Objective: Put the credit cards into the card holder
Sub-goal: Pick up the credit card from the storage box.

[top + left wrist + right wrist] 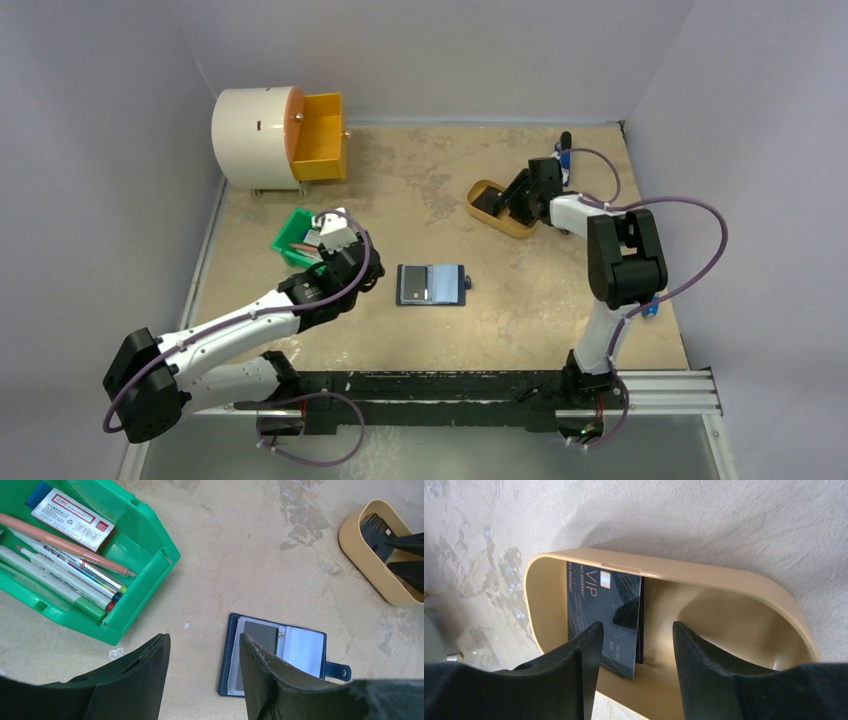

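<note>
Released right fingers (585,652) hovered over the stacked black VIP cards (599,605) in the far-right mustard tray (724,577) and might have pinched two together, while released left fingers (145,672) hung just left of the open card holder (432,284) on the desk (540,320).

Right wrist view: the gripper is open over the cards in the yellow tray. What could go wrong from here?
1. The black cards are stacked against the wall of the tray; the open right gripper might pinch two together, or slip off both.
2. Its fingers sit close to the tray's rim, so closing could shove the tray instead.
3. The card holder lies open and unheld, with the left gripper open and apart from it; it may slide during insertion.
</note>
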`<state>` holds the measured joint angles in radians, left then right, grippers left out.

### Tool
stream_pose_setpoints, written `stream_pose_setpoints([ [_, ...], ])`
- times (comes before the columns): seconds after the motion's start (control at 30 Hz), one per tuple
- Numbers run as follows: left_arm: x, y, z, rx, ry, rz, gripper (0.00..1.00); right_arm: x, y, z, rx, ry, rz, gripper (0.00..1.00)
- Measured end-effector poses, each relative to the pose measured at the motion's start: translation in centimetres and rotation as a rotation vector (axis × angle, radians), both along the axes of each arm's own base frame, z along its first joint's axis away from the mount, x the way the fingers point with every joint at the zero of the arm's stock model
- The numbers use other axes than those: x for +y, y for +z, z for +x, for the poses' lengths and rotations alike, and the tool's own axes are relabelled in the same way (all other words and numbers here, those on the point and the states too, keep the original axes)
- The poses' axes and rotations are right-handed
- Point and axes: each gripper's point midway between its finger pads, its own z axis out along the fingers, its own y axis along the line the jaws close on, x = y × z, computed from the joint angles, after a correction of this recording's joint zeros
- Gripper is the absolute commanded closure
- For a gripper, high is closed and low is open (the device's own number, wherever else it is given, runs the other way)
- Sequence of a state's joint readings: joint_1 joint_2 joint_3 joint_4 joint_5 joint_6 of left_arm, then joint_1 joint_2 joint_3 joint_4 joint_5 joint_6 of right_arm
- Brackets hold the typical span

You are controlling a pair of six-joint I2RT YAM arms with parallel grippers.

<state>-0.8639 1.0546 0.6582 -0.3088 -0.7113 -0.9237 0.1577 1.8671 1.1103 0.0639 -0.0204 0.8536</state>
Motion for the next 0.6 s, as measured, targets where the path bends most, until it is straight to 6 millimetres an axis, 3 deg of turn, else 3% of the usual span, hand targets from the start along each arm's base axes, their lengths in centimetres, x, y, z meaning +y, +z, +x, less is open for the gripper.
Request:
stream_pose_setpoints([
  [0.6,-0.05,-0.05,-0.01,0.002,-0.002,-0.001,0.50,0.80,-0.24,0.99,-0.014,0.016,0.036,0.72],
])
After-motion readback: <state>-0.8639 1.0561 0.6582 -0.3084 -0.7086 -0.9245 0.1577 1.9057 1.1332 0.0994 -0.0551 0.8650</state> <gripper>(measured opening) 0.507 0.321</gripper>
